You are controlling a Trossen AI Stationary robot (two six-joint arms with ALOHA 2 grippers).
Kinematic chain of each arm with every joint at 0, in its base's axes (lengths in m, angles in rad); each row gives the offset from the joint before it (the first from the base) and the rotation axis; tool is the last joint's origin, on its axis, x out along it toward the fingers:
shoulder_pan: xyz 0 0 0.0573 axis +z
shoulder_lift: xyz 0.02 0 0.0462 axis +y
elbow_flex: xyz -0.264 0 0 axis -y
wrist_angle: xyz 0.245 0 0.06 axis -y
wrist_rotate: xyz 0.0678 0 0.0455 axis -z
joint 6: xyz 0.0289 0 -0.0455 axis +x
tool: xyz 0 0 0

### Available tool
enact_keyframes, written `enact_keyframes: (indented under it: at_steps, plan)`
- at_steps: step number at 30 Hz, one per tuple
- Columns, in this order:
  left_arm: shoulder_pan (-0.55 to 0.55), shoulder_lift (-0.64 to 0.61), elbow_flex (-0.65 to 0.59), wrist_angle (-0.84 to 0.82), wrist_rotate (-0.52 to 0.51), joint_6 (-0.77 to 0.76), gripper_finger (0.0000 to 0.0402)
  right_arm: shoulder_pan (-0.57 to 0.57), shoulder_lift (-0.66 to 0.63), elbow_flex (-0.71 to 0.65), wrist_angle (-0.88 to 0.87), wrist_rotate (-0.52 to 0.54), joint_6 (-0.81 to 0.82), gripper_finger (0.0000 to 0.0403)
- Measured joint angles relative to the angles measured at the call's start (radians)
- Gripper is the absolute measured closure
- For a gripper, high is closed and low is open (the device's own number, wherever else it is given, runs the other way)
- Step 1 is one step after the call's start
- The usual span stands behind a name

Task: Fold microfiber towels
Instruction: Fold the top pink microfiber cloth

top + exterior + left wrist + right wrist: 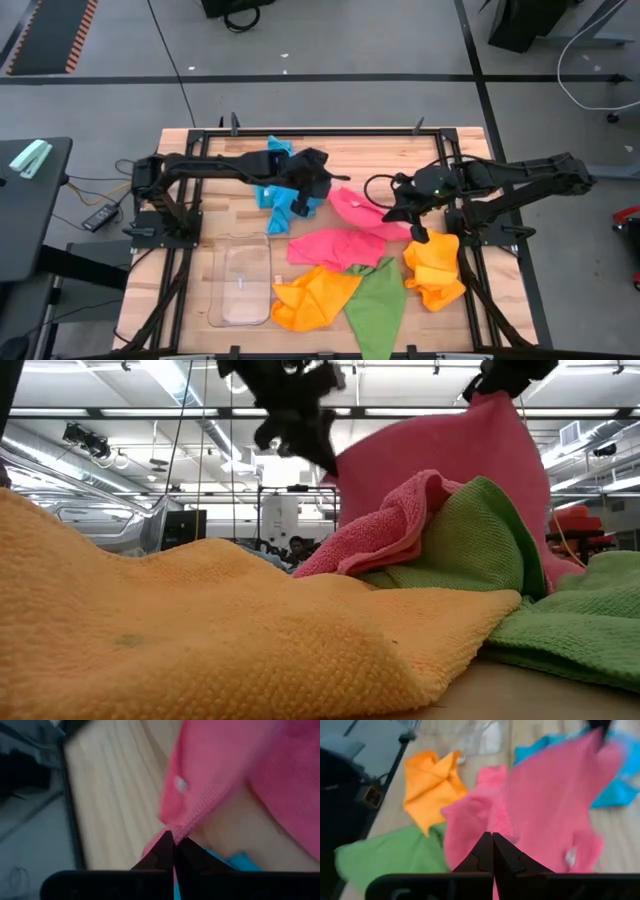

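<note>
Up above the wooden table [210,180], stretched between both arms over a heap of pink, green and orange microfiber towels [350,275]: one pink towel [362,212]. Clenched on its corner near the blue towel [280,195], left gripper [173,837]. Pinched tight on the opposite edge, right gripper [492,836], beside a second orange towel [435,270].

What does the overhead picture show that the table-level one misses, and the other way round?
Only the overhead view shows the clear plastic tray, the blue towel, a second orange towel and both arms whole. Only the table-level view shows the room behind, with ceiling lights. Both show the raised pink towel pinched between the left hand and right hand, plus a green towel and an orange towel.
</note>
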Motion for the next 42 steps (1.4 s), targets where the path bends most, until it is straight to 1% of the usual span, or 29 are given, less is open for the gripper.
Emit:
enact_keyframes:
  at_steps: [2,5,8,11,15,17,20,22,26,30,33,37,42]
  plan:
    - [0.006,-0.013,0.019,-0.052,0.010,0.062,0.0381,-0.017,0.038,0.022,-0.040,-0.013,0.017,0.0400]
    - [0.019,-0.014,0.056,-0.095,0.028,0.088,0.0385,-0.042,0.093,0.055,-0.096,-0.032,0.037,0.0400]
    - [0.026,-0.015,0.085,-0.131,0.027,0.067,0.0394,-0.050,0.141,0.079,-0.119,-0.074,0.060,0.0400]
    - [0.027,-0.015,0.102,-0.188,0.043,0.043,0.0388,-0.049,0.184,0.095,-0.116,-0.128,0.072,0.0400]
    - [0.026,-0.012,0.103,-0.237,0.097,0.022,0.0375,-0.049,0.232,0.100,-0.140,-0.161,0.082,0.0400]
    - [0.026,-0.010,0.096,-0.251,0.142,0.000,0.0380,-0.049,0.252,0.100,-0.135,-0.177,0.095,0.0400]
    - [0.025,-0.010,0.093,-0.281,0.221,-0.015,0.0392,-0.048,0.276,0.100,-0.110,-0.240,0.120,0.0400]
    - [0.019,-0.010,0.093,-0.289,0.246,-0.038,0.0394,-0.039,0.287,0.100,-0.099,-0.266,0.140,0.0400]
    - [0.001,-0.010,0.092,-0.290,0.265,-0.062,0.0379,-0.006,0.312,0.100,-0.103,-0.277,0.169,0.0400]
    - [-0.012,-0.010,0.092,-0.287,0.267,-0.047,0.0371,0.021,0.321,0.100,-0.100,-0.326,0.197,0.0400]
    - [-0.013,0.002,0.092,-0.264,0.267,-0.044,0.0382,0.037,0.319,0.100,-0.112,-0.311,0.243,0.0400]
    - [-0.012,0.041,0.092,-0.226,0.266,-0.057,0.0392,0.055,0.323,0.090,-0.131,-0.263,0.292,0.0400]
    - [-0.012,0.099,0.092,-0.148,0.264,-0.061,0.0379,0.057,0.329,0.050,-0.174,-0.220,0.352,0.0400]
